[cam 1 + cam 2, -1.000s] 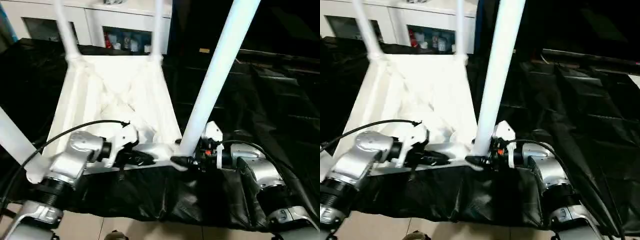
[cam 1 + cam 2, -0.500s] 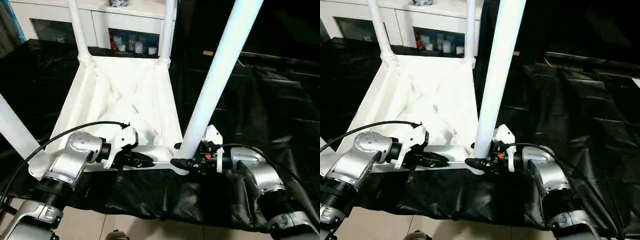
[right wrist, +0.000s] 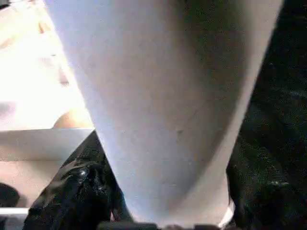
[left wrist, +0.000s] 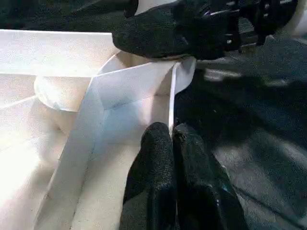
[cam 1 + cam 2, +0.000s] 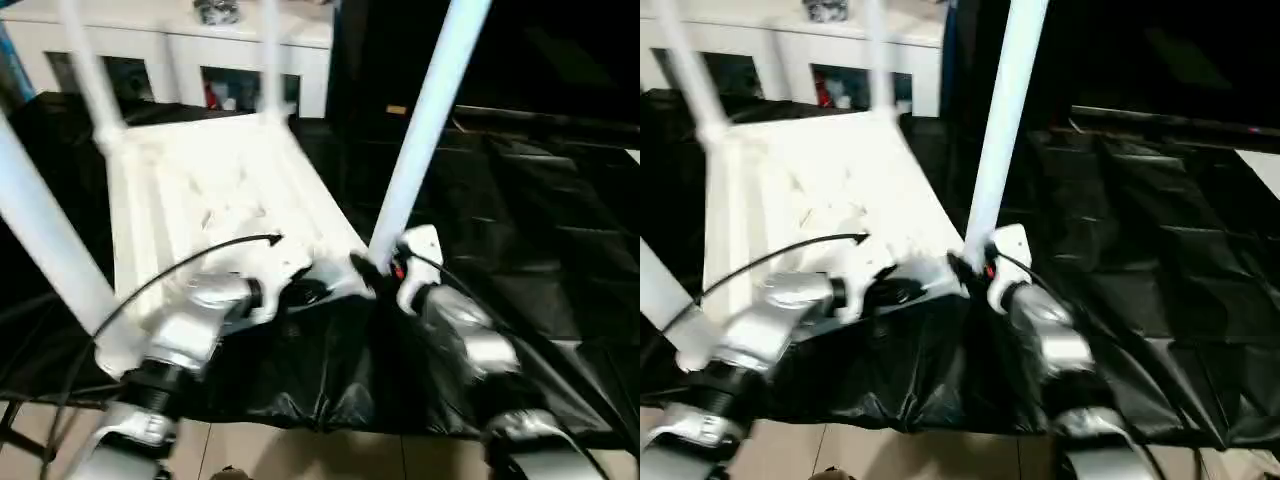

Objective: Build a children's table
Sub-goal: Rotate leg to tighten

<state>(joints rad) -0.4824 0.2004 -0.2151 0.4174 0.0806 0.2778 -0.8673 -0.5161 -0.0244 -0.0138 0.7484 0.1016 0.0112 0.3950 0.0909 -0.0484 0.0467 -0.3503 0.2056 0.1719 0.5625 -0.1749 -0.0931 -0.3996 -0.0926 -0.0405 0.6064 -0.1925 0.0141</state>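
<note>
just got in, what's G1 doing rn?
Building the children's table. The tabletop lies upside down on black sheeting, with legs standing in its corner sockets. The right gripper clasps the near right leg at its base; the left gripper is shut on the tabletop's thin rim beside that socket.

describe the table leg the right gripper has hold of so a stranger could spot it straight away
On the black sheeting lies the upturned white tabletop. At its near corner on the robot's right stands one white leg, the right gripper clamped at its base; no other leg is held.
</note>
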